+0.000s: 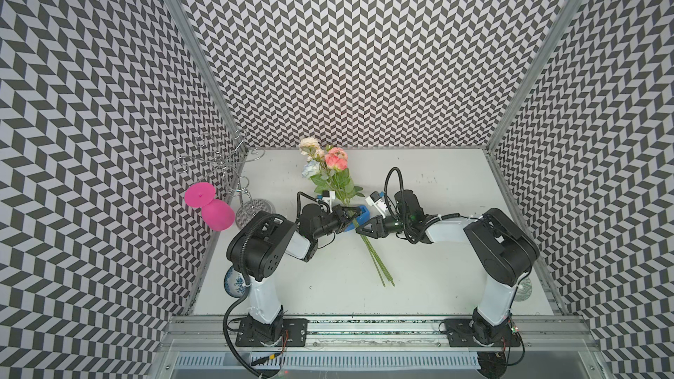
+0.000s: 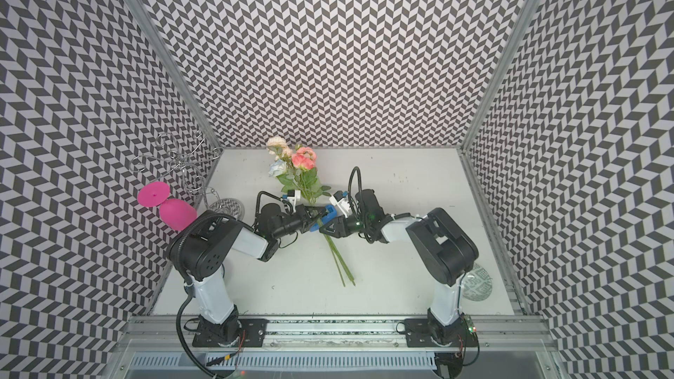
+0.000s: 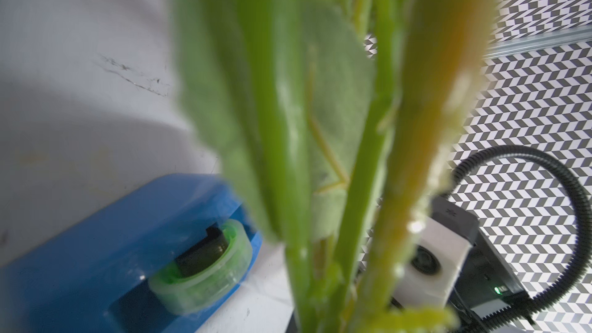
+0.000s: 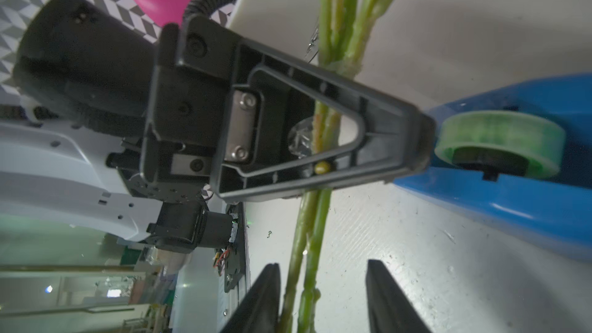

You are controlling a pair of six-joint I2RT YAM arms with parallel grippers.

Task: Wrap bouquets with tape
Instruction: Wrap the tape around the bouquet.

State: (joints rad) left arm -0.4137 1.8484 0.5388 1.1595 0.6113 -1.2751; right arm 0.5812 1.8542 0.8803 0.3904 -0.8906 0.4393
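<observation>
The bouquets point(image 1: 341, 191) lie as one bunch across the table, with pink, peach and white blooms at the back and bare green stems point(image 1: 377, 264) running toward the front. My left gripper point(image 1: 347, 215) is shut on the stems just below the leaves; its black finger point(image 4: 384, 142) crosses them where a crumpled bit of clear tape point(image 4: 301, 139) clings. The blue tape dispenser point(image 1: 361, 212) with its greenish roll point(image 4: 499, 142) sits right behind both grippers. My right gripper point(image 4: 322, 283) is open astride the stems point(image 4: 307, 251), a little lower down, with one finger close to them.
A pink goblet point(image 1: 215, 213) hangs from a wire rack point(image 1: 219, 165) at the left wall, beside the rack's round base point(image 1: 251, 211). A blue-and-white dish point(image 1: 232, 280) sits to the left of the left arm. A patterned plate point(image 1: 524, 289) lies by the right arm's base.
</observation>
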